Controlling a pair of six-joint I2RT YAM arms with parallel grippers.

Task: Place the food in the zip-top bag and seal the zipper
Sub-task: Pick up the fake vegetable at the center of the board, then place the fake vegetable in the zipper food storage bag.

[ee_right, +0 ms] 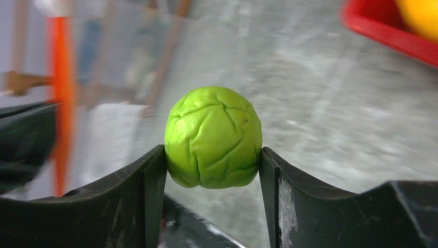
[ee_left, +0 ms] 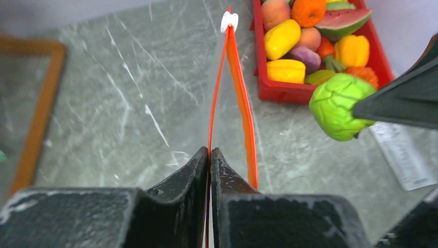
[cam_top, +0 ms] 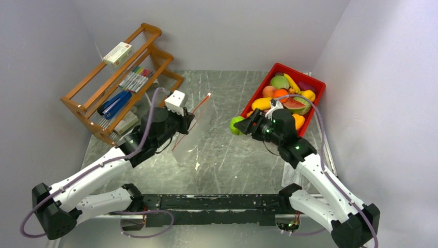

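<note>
Carrying a green food piece now, knobbly like a sprout – right pincer closed roughly half-way on it, jaws pressing both flanks, piece sitting high at the tips. It hangs over the worktop just left of the red tray, upper right of the top view, where the other food lies. Left pincer fully shut on one lip of the zip-top bag, holding it up centre-left of the frame. Zipper splits into two orange lines in the left wrist view, so mouth is open but only a slim wedge, white slider at the far end. Step in hand, I'd say: get the piece into that mouth. To do it well: line up w/ the widest part of the gap, near the left pincer, not the pinched far end. Go slow, bag looks thin & prob swings if nudged. Let go only once the piece is past both strips, else it likely rolls off onto the worktop. Grip's shallow, so no jerks en route
</note>
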